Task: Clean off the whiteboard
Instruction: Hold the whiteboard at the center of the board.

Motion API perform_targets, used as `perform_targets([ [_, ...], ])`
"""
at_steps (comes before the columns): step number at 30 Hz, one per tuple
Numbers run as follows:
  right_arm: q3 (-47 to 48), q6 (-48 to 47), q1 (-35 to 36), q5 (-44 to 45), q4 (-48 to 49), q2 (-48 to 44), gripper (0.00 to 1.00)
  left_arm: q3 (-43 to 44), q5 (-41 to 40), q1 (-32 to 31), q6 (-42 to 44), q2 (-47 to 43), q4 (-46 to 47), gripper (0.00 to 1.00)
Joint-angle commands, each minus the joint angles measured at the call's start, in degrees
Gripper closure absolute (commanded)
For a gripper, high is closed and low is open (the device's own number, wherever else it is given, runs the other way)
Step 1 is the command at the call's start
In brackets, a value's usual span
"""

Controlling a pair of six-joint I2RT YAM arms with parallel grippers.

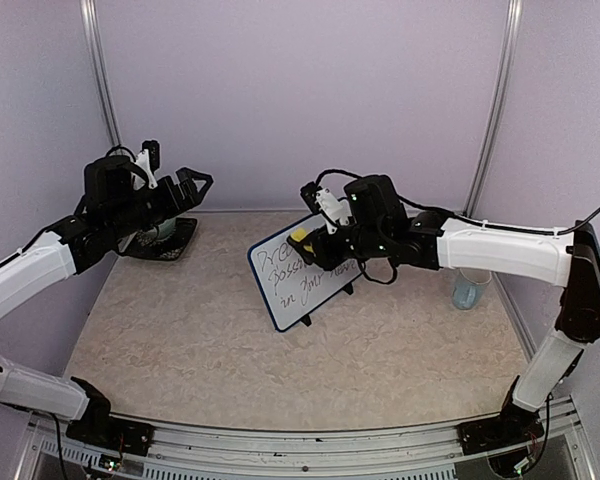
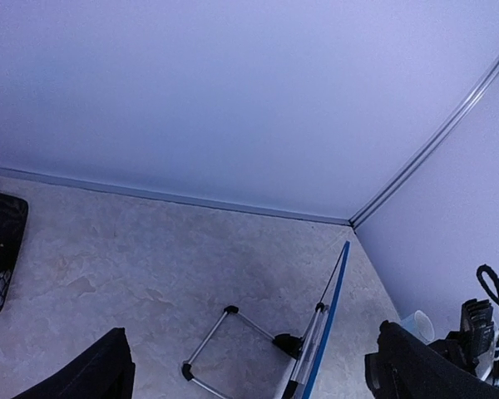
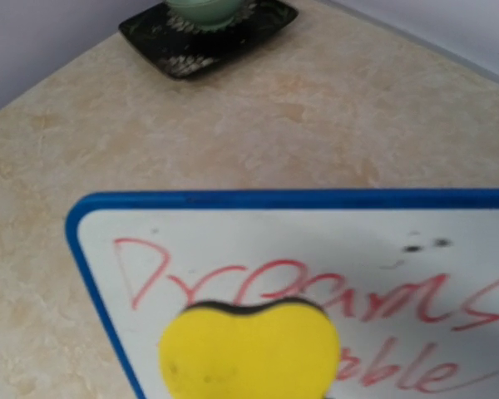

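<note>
**Clerk:** Right gripper point(image 1: 310, 243), condition?

**Inspector:** Jaws drawn nearly together, pinching a yellow sponge point(image 3: 249, 349). The sponge sits directly between them, with a dark backing layer showing along its top edge.

**Clerk:** And the whiteboard point(image 3: 316, 241)?

**Inspector:** Immediately ahead of those jaws. It stands propped and tilted near the middle of the table point(image 1: 200, 340). The sponge is against its white face, near the upper corner. Whether it presses firmly, I cannot tell. Red handwriting point(image 3: 291, 291) runs along the face beside the sponge and passes under its edge, with a second line lower down. The blue frame is intact along the top and side.

**Clerk:** Beyond the board?

**Inspector:** Well past the jaws, at the table's far corner, is a black tray point(image 3: 208, 33) carrying a pale green bowl point(image 3: 201, 10).

**Clerk:** Left gripper point(image 1: 192, 192)?

**Inspector:** Jaws spread wide, holding nothing, raised above the table. The tray lies just below and behind them. Ahead of them the board appears edge-on, its wire stand point(image 2: 224, 341) resting on the table. Farther off, beside the right arm, stands a translucent cup point(image 1: 467, 290).
</note>
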Motion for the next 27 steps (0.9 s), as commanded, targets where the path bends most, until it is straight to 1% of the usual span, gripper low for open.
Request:
perform_targets([
  [1,2.92,-0.17,3.26,2.22,-0.06,2.83,0.80,-0.35,5.51,0.48,6.76,0.82,4.54,0.01],
  [5,3.43,-0.96,5.47,3.83,1.15,4.12,0.80,-0.15,11.15,0.09,8.15,3.80,2.77,0.03],
  [8,3.50,-0.58,6.31,4.60,2.53,4.69,0.80,-0.18,11.24,-1.06,9.50,5.92,1.19,0.05],
  [11,3.84,-0.18,6.89,5.67,3.67,5.58,0.80,-1.07,10.17,-2.36,9.47,7.33,1.60,0.14],
  [13,4.32,0.23,6.99,6.70,3.93,6.43,0.80,-2.82,11.26,-2.72,7.10,7.75,4.53,0.25],
  [16,4.87,0.53,7.10,6.94,4.30,7.41,0.80,-6.65,13.27,-3.62,3.30,7.97,10.78,0.31],
  [19,5.10,0.51,7.15,8.37,4.80,7.89,0.80,-9.24,13.75,-5.15,2.72,8.42,14.17,0.32],
  [23,5.03,0.26,7.08,9.44,5.58,8.26,0.80,-10.81,14.60,-7.01,3.56,9.82,16.20,0.33],
  [27,5.18,0.27,7.11,9.49,6.35,8.81,0.80,-12.49,13.35,-8.73,4.89,10.06,18.63,0.33],
])
